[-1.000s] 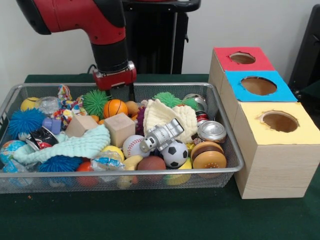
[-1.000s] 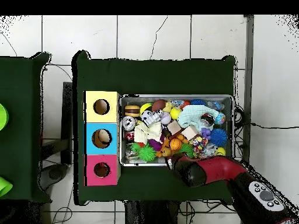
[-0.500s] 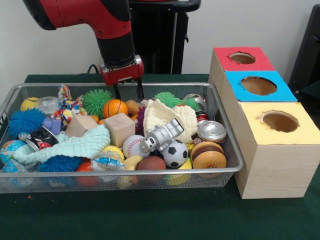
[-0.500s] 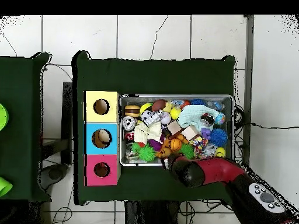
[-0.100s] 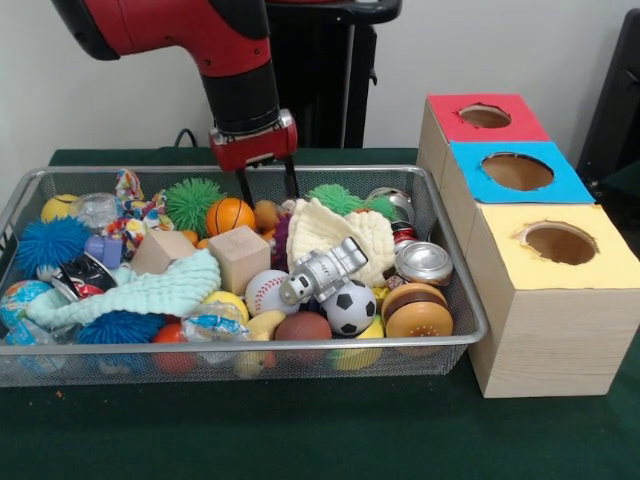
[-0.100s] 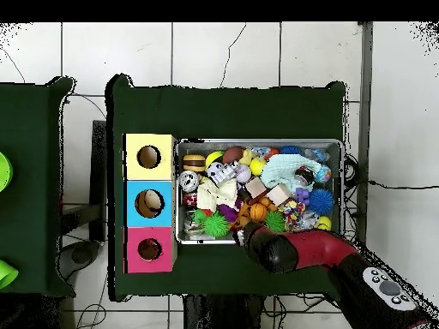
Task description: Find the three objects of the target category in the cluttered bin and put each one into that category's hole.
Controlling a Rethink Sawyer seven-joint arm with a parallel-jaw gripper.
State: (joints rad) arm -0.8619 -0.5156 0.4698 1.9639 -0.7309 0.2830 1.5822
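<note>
Wire mesh forms the shallow silver bin that holds the jumble of toys on the green-covered bench. Among them lie an orange basketball-patterned ball, a white baseball with red stitching, a black-and-white soccer ball and a brown football-shaped ball, the last three close together near the front wall. A silver toy robot rests across the cream knitted cloth, and a plain wooden cube sits beside the pale green cloth. The claw on the red and black arm hangs over the bin's far side, just right of the orange ball, its two thin fingers parted and holding nothing. Beside the bin stands a row of wooden boxes with round holes, topped red, blue and yellow. In the overhead view the arm covers the bin's bottom edge.
</note>
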